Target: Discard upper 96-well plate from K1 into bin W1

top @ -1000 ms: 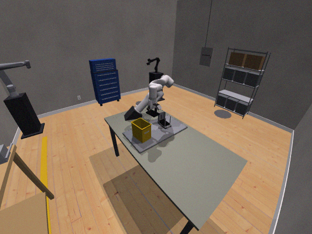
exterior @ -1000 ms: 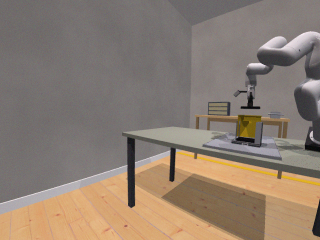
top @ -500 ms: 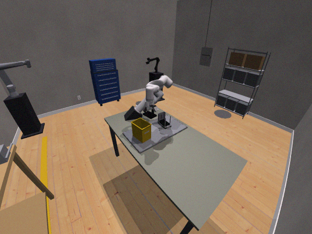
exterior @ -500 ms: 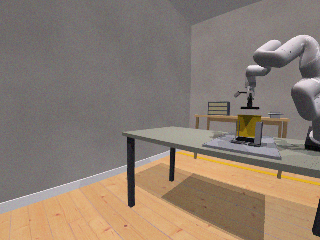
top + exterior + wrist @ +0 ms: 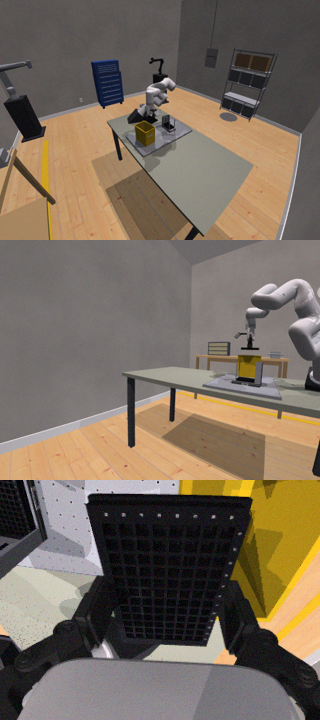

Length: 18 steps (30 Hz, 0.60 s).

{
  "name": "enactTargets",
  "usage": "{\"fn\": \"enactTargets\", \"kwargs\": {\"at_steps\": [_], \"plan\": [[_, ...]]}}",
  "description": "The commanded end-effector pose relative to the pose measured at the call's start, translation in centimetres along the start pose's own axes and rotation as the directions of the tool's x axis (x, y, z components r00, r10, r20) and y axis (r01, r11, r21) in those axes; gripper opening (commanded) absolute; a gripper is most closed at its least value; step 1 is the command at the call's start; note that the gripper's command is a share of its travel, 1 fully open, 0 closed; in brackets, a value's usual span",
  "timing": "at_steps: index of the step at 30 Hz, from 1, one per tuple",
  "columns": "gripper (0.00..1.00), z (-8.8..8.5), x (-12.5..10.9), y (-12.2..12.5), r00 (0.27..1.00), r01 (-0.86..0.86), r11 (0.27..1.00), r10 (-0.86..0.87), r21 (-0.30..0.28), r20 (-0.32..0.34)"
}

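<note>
My gripper [image 5: 165, 592] is shut on a black 96-well plate [image 5: 167, 570] and holds it flat in the air. In the wrist view the plate's far right corner overlaps the yellow bin W1 [image 5: 260, 545]; most of the plate is over the grey mat. In the exterior view the plate [image 5: 249, 349] hangs a little above the rim of the bin [image 5: 248, 365]. The stack rack K1 [image 5: 248, 376] stands in front of the bin with the lower plate [image 5: 244, 380] lying on its base. In the top view the bin [image 5: 145, 132] stands upright left of the rack [image 5: 168, 123].
A grey mat [image 5: 158, 134] lies under the bin and the rack. The arm's black base [image 5: 135, 115] stands at the table's back edge. In the wrist view a corner of the rack [image 5: 17, 522] shows at the upper left.
</note>
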State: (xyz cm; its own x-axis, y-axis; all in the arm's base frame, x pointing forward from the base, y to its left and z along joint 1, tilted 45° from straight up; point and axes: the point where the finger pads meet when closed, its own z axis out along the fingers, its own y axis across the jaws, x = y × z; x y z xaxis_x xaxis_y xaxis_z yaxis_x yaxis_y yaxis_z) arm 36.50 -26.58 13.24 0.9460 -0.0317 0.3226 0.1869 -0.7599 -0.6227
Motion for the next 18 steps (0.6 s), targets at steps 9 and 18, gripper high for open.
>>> {"fn": "enactTargets", "kwargs": {"at_steps": [9,18], "plan": [[0.0,0.0,0.0,3.7,1.0,0.001,1.0,-0.001,-0.002,-0.001],[0.0,0.2,-0.1,6.7,1.0,0.001,1.0,-0.001,-0.002,-0.001]]}}
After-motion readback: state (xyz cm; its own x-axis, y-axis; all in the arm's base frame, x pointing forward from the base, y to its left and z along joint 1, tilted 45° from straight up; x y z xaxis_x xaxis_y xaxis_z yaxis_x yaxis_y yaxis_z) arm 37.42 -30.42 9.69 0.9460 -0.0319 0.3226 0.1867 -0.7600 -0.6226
